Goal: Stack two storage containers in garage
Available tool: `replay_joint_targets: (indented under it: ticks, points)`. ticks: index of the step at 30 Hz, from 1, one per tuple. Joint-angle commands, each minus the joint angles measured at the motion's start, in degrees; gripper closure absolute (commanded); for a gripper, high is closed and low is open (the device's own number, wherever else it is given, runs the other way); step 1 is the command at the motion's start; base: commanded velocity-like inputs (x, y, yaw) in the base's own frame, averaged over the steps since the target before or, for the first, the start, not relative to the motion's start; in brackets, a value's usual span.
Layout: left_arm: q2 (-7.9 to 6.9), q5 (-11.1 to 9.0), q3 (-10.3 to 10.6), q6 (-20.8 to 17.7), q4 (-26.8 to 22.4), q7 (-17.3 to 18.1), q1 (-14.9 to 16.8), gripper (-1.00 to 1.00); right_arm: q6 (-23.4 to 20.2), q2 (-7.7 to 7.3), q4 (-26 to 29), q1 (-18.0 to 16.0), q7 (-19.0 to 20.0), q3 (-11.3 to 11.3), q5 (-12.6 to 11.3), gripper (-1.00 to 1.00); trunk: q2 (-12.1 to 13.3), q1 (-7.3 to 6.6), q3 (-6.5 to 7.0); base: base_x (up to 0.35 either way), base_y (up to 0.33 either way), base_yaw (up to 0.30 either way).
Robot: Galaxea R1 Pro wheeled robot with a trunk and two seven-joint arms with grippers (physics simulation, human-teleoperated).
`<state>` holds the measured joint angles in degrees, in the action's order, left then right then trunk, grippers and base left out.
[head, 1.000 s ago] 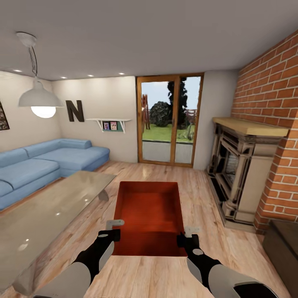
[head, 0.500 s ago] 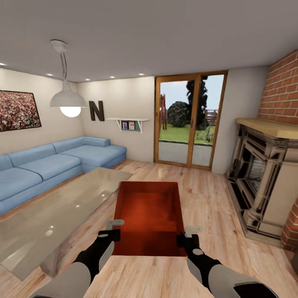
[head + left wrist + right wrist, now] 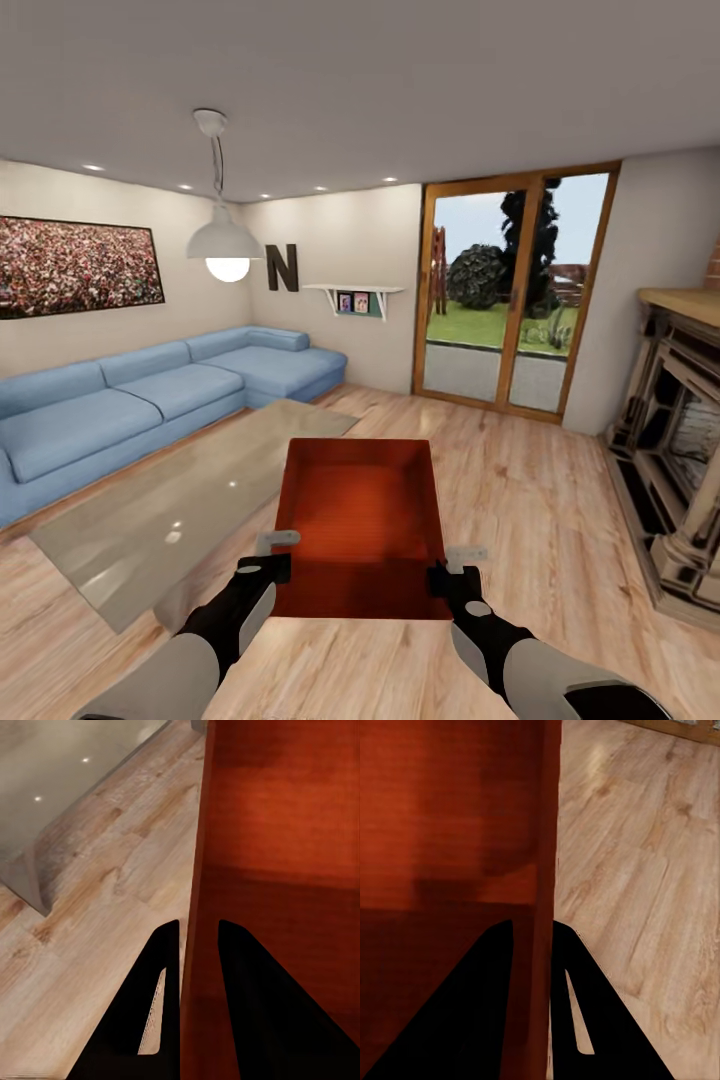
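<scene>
Spreading across the living room, light wood plank floor (image 3: 520, 500) runs to a blue sofa (image 3: 120, 410) far left and a glass coffee table (image 3: 170, 510). Near centre, the orange-red storage container (image 3: 362, 520), empty, hangs between left gripper (image 3: 272, 566) and right gripper (image 3: 447, 575), each pinching a side wall.

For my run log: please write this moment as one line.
room: living room | bin: held off floor | left gripper: shut on wall | right gripper: shut on wall

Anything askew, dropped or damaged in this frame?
Nothing stands out. The container is held level over the wood floor, the left gripper and right gripper each pinching a side wall. It looks empty and intact.
</scene>
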<state>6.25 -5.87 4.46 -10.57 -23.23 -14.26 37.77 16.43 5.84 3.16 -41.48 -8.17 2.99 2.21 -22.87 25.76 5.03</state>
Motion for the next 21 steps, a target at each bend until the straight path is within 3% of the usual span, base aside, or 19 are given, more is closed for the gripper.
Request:
replay_joint_targets:
  ticks: [1,21]
  points:
    - [-0.01,1.3,-0.69,3.72,-0.24,-0.86,0.01,1.0,0.01,0.48,-0.09,0.0,-0.18,-2.72,0.42,1.0,-0.05,0.02,-0.03,0.0,0.0,0.3]
    - [-0.01,1.3,-0.77,3.72,-0.22,-0.86,-0.02,1.0,0.01,0.48,-0.09,0.0,-0.18,-2.72,0.42,1.0,-0.05,0.02,-0.03,0.0,0.0,0.3]
